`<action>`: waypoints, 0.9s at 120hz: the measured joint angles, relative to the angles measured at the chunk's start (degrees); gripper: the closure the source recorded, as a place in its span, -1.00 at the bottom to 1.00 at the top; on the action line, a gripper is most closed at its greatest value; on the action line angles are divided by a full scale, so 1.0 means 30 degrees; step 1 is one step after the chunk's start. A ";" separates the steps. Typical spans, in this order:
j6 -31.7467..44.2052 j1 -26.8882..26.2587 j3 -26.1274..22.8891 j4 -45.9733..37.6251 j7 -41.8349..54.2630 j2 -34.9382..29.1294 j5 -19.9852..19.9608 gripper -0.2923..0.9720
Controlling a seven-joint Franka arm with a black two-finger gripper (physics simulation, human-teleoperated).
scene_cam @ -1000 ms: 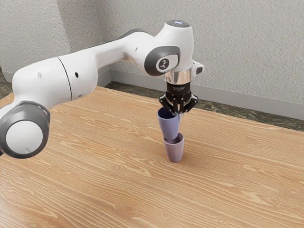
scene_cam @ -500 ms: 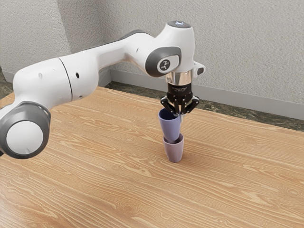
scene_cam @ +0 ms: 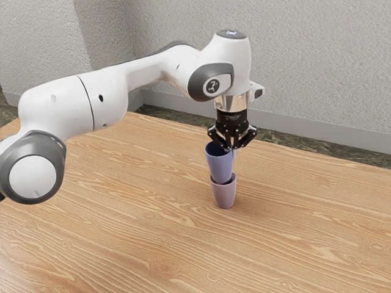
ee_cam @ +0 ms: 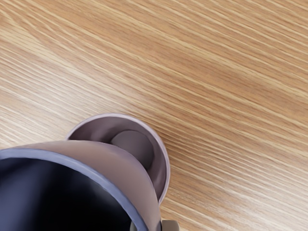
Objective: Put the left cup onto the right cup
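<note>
Pinching the rim of the upper cup [scene_cam: 219,162] with the end effector [scene_cam: 231,145], fingers closed narrowly on the cup's wall. Holding it slightly tilted, base dipping into the mouth of the lower cup [scene_cam: 223,192] on the wooden worktop [scene_cam: 122,213]. Seeing, from the wrist, part of the lower cup's inside beside the upper one.
</note>
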 joint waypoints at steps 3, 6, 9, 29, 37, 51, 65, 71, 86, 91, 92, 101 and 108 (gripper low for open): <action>0.0024 0.0000 0.0000 -0.0006 -0.0007 0.0014 0.0000 0.70; 0.0046 0.0000 0.0000 -0.0009 -0.0014 0.0033 0.0000 0.70; 0.0066 0.0000 0.0000 -0.0012 -0.0020 0.0049 0.0000 0.70; 0.0267 0.0025 0.0018 -0.0115 -0.0055 0.0102 0.0023 0.70; 0.0323 0.0046 0.0040 -0.0136 -0.0064 0.0113 0.0030 0.70; 0.0385 0.0081 0.0066 -0.0155 -0.0073 0.0131 0.0036 0.70; 0.0439 0.0108 0.0091 -0.0231 -0.0075 0.0158 0.0039 0.70; 0.0479 0.0119 0.0108 -0.0277 -0.0068 0.0161 0.0050 0.70; 0.0665 0.0118 0.0123 -0.0403 -0.0037 0.0136 0.0084 0.29; 0.0719 0.0127 0.0123 -0.0426 -0.0028 0.0134 0.0090 0.14; 0.0729 0.0130 0.0123 -0.0431 -0.0027 0.0134 0.0093 0.11; 0.0798 0.0141 0.0124 -0.0453 -0.0012 0.0133 0.0108 -0.08; 0.0838 0.0144 0.0124 -0.0459 -0.0001 0.0119 0.0115 -0.19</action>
